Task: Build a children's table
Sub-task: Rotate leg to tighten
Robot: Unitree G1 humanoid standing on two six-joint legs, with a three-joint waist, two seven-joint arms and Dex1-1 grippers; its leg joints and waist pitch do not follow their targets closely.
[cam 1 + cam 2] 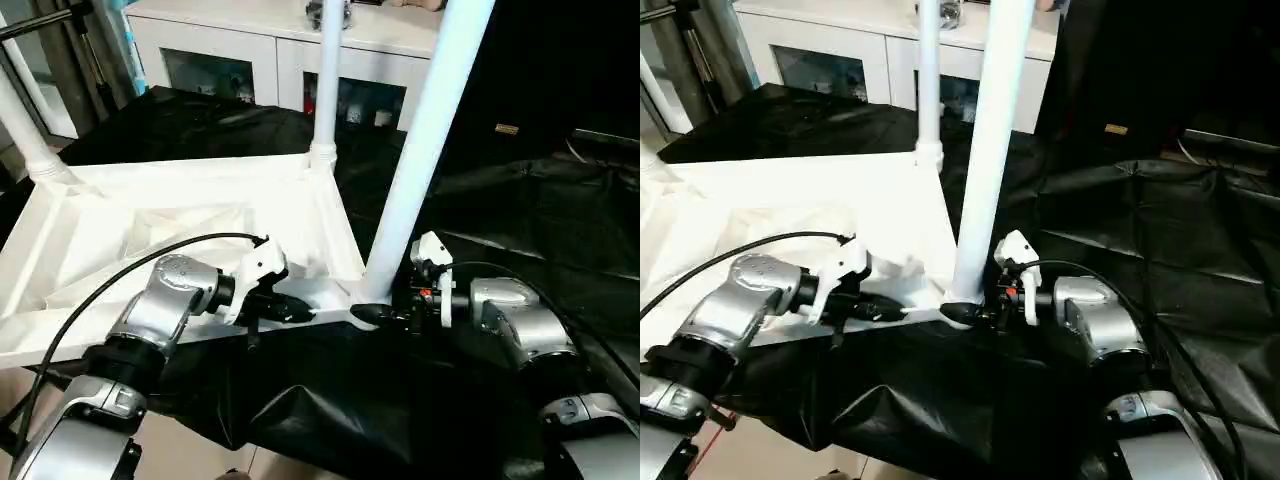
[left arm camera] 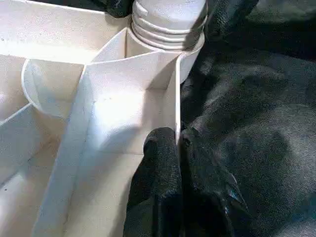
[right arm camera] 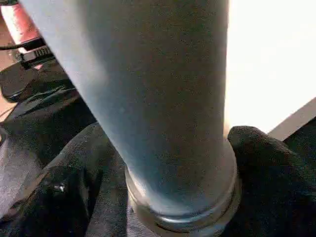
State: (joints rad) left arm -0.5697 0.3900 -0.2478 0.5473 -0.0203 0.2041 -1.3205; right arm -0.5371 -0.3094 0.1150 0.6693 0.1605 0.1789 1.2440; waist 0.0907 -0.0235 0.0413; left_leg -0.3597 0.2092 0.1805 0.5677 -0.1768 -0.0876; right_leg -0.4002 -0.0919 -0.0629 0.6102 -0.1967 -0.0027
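- The children's table (image 1: 150,230) lies upside down on a black cloth (image 1: 540,220), ribbed underside up, taking up the 9 to 11 o'clock part of the head view.
- Left gripper (image 1: 300,308): fingers pressed together on the thin rim wall of the tabletop at its near edge. In the left wrist view the black fingers (image 2: 160,168) pinch that white wall, one on each side.
- The pinch point is just beside the near right corner socket (image 2: 190,54), where a ridged leg end sits.
- Right gripper (image 1: 368,316): closing around the base of the near leg (image 1: 420,150), right at the corner socket, at about 6 o'clock of the head view's centre.
- In the right wrist view the black fingers (image 3: 261,163) flank the leg's lower end, touching it on both sides at its ridged collar.
- That near leg rises from the corner and tilts toward 1 o'clock.
- A far leg (image 1: 327,80) stands upright in the far right corner socket, toward 12 o'clock.
- Another leg (image 1: 25,125) stands at the far left corner, near 10 o'clock, tilted.
- A white cabinet (image 1: 270,50) with glass doors stands behind the cloth at 12 o'clock.
- The two grippers are near each other, either side of the near right corner.
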